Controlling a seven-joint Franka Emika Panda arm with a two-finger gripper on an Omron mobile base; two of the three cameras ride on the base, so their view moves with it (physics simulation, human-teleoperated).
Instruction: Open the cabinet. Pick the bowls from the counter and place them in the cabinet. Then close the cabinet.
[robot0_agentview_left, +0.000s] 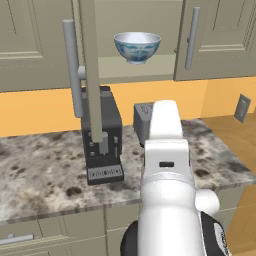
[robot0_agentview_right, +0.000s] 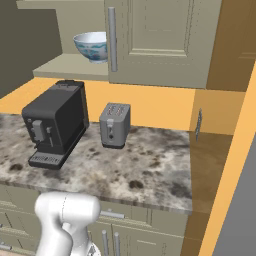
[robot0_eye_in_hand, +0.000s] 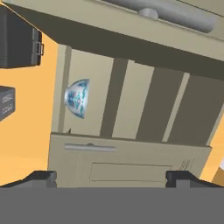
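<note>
At bottom of hand view, gripper (robot0_eye_in_hand: 111, 177) tips sit wide apart w/ nothing between them, aimed at the cabinet (robot0_eye_in_hand: 131, 109) interior, view rolled sideways. White and pale-blue bowl (robot0_eye_in_hand: 78, 98) rests on the cabinet shelf; also seen in left base view (robot0_agentview_left: 137, 47) and right base view (robot0_agentview_right: 93, 45), upright, near the shelf front. Left door (robot0_agentview_left: 91, 70) swung open edge-on, right door (robot0_agentview_right: 155, 40) closed, bar handle (robot0_agentview_right: 112, 39) vertical. Below, on the counter (robot0_agentview_right: 145, 170): dark coffee machine (robot0_agentview_right: 54, 122) and grey toaster (robot0_agentview_right: 114, 125), apart from each other. Front panel on the machine too blurred to read; no legible writing elsewhere.
</note>
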